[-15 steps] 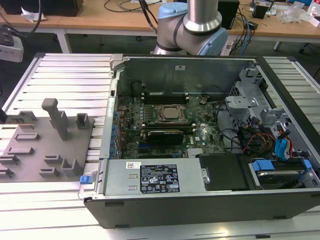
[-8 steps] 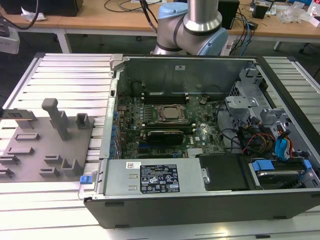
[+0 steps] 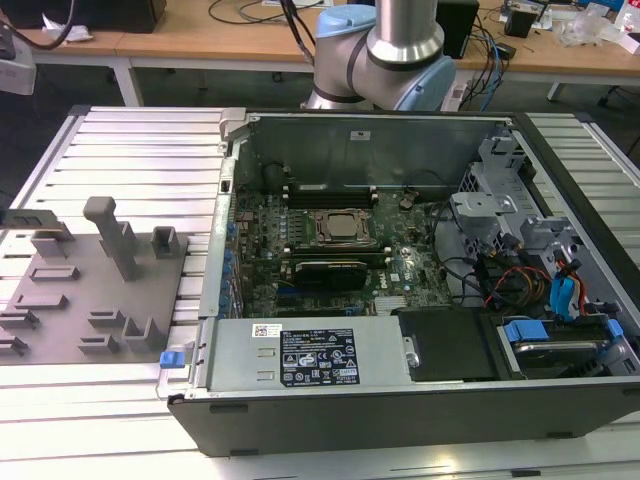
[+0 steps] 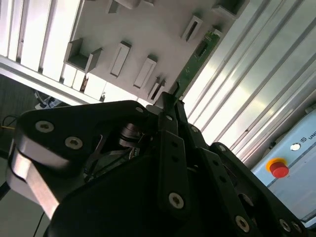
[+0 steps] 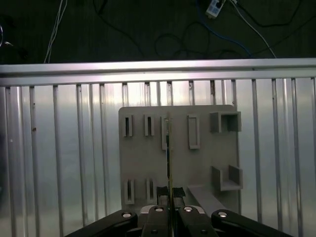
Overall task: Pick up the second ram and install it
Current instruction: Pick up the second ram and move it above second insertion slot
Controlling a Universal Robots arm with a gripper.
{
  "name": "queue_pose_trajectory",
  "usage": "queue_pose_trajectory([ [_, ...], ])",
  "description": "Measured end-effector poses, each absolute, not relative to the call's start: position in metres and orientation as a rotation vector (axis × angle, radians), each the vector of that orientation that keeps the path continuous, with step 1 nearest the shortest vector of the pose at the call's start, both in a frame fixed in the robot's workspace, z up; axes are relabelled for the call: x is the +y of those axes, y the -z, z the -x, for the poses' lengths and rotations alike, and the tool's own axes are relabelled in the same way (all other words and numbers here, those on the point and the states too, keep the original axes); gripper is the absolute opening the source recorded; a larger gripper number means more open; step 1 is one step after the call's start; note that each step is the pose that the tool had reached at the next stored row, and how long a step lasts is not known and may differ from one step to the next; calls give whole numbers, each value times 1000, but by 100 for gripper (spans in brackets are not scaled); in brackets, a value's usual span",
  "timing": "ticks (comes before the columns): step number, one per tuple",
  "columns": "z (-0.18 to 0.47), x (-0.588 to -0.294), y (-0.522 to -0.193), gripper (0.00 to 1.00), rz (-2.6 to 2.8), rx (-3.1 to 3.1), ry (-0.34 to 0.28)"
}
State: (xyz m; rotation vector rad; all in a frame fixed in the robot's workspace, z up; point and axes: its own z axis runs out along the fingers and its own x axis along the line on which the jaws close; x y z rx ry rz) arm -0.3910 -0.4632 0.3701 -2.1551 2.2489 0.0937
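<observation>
The second ram (image 4: 195, 61) is a long, thin green circuit-board stick. In the second wrist view its flat face shows, with a row of small dark parts along it. In the first wrist view (image 5: 169, 148) it is edge-on, a narrow line running straight out from the gripper (image 5: 170, 191). The jaws stand narrow, pressed on one end of the stick from both sides, and the rest of it juts free beyond the black fingertips (image 4: 169, 101).

Behind the stick in both wrist views lies a grey holder plate (image 5: 202, 163) with raised rectangular slots and a few open-sided pockets. In the exterior view this plate (image 3: 100, 300) sits at the exterior view's left, with a tall post standing on it.

The plate rests on a worktop (image 3: 130, 150) of ribbed silver aluminium profiles. At the middle of the exterior view an open computer case (image 3: 330, 400) lies on the same worktop. Its green motherboard (image 3: 400, 275) and CPU socket (image 3: 343, 228) are exposed.

The arm's blue and silver base (image 3: 380, 50) rises at the upper middle. Wooden desks (image 3: 200, 30) with cables stand behind it. A red stop button (image 4: 279, 169) shows in the second wrist view.
</observation>
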Motion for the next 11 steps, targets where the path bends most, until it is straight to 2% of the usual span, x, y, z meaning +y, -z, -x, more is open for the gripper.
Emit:
queue_pose_trajectory([
  [11, 390, -459, -382, 14, 2145, 2238, -116],
])
